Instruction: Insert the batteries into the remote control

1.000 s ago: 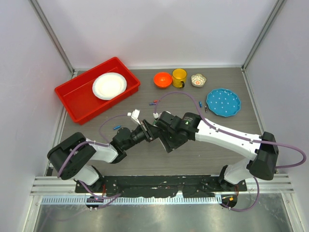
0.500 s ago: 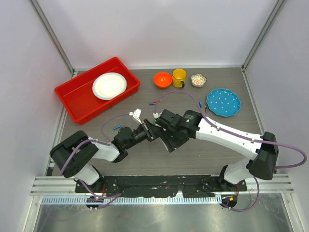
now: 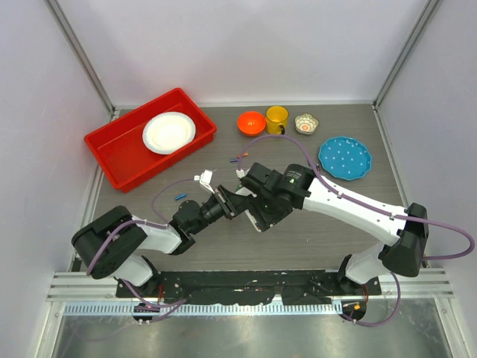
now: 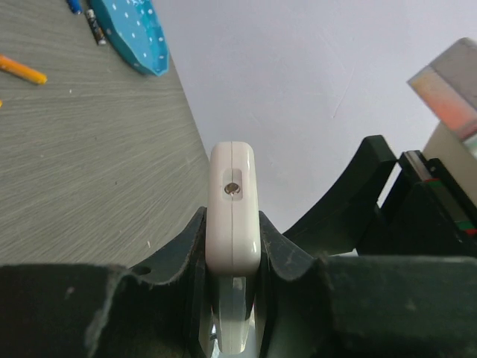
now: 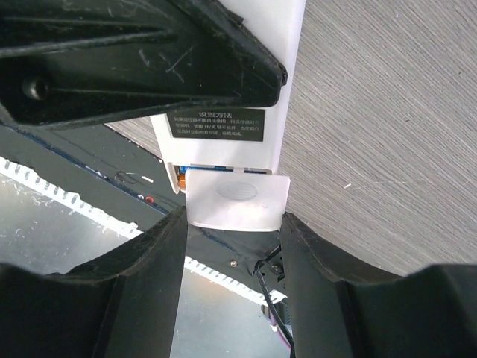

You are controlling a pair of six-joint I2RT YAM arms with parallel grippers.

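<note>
The desk [image 3: 313, 242] is a grey-brown wood-grain top with pale panels at its back and sides. A red tray [image 3: 119, 153] sits askew at the back left. Along the back edge stand an orange bowl [image 3: 251, 122], a yellow mug [image 3: 277, 118] just beside it, and a small patterned bowl [image 3: 306, 124] further right. A blue dotted plate [image 3: 344, 157] lies nearer, on the right. Two loose batteries [image 3: 236, 159] lie near the middle, in front of the orange bowl. A blue battery [image 3: 179, 197] lies alone on the left, near the tray's front corner. In the left wrist view a dark battery [image 4: 95, 27] lies just beside the plate's rim, and an orange battery [image 4: 22, 69] lies apart on bare grain.
</note>
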